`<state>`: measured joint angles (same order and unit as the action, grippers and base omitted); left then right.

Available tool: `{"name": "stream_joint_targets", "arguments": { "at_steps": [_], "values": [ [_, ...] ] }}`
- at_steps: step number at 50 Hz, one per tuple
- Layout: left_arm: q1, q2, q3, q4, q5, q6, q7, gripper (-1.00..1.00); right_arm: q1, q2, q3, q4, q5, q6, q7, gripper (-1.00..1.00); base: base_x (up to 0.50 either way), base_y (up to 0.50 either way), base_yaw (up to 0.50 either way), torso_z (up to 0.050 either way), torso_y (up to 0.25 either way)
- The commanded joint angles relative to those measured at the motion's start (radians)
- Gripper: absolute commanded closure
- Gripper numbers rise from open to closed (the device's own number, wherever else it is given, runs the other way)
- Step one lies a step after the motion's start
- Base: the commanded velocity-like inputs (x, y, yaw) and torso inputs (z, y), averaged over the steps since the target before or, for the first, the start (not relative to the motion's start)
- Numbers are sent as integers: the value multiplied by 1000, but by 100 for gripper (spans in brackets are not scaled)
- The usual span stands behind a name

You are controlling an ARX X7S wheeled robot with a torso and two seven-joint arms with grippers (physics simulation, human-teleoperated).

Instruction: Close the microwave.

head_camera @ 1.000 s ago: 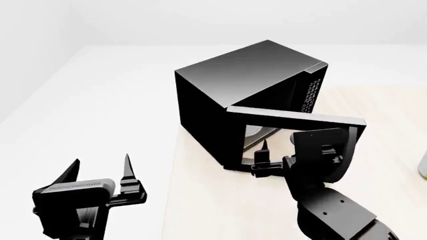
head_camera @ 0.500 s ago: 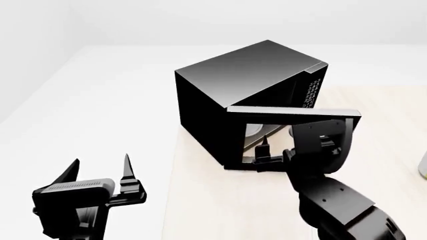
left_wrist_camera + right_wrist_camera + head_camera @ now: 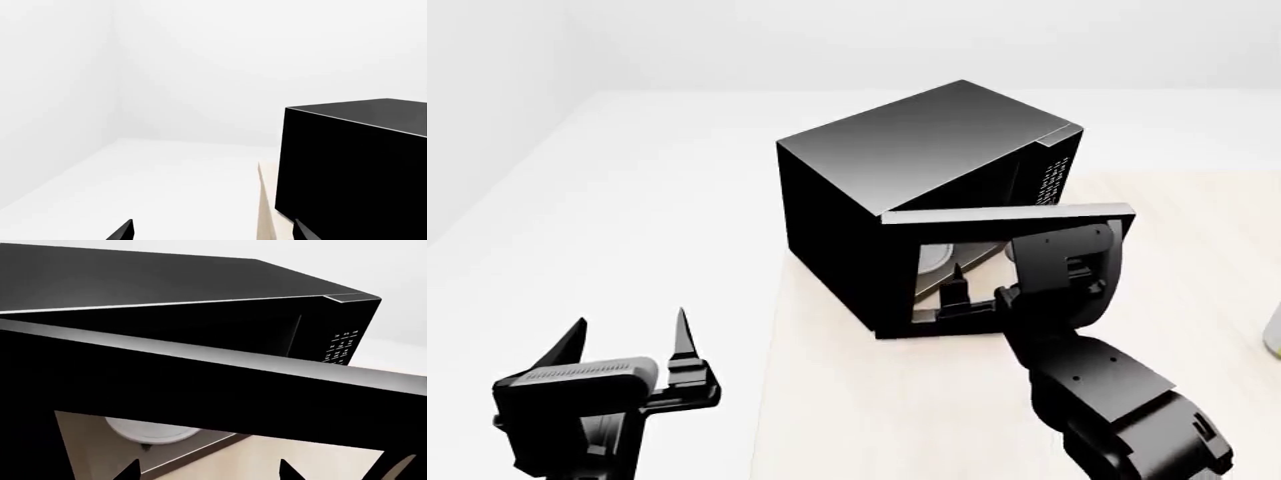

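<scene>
The black microwave [image 3: 908, 165] stands on the beige table, its windowed door [image 3: 1001, 255] hanging partly open. My right gripper [image 3: 981, 298] is open and sits close against the door's outer face, low on the window. In the right wrist view the door frame [image 3: 200, 385] fills the picture, with the white plate [image 3: 150, 430] seen through the window and the keypad [image 3: 340, 347] beyond. The right gripper [image 3: 210, 472] holds nothing. My left gripper [image 3: 627, 345] is open and empty, left of the table. The left wrist view shows the microwave's side [image 3: 353, 170] ahead of the left gripper [image 3: 213, 234].
The beige table [image 3: 854, 410] ends just left of the microwave, with white floor beyond its edge [image 3: 267, 210]. A pale object [image 3: 1273, 335] is cut off at the head view's right edge.
The door has swung further toward the microwave body, and my right gripper has moved forward with it. The left arm has not moved.
</scene>
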<state>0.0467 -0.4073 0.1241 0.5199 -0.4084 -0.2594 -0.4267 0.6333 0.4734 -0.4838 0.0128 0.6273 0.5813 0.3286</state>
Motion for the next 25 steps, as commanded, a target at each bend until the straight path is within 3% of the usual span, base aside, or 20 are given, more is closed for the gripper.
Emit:
{"name": "stream_joint_targets", "arguments": {
  "at_steps": [1, 25],
  "values": [
    [-1, -2, 2, -2, -1, 0, -3, -100, 27, -4, -9, 81, -11, -23, -50, -100, 0, 0, 0, 0, 0],
    [-3, -5, 4, -7, -6, 5, -5, -100, 118, -27, -57, 235, -38, -53, -173, -100, 0, 0, 0, 0, 0]
  ]
}}
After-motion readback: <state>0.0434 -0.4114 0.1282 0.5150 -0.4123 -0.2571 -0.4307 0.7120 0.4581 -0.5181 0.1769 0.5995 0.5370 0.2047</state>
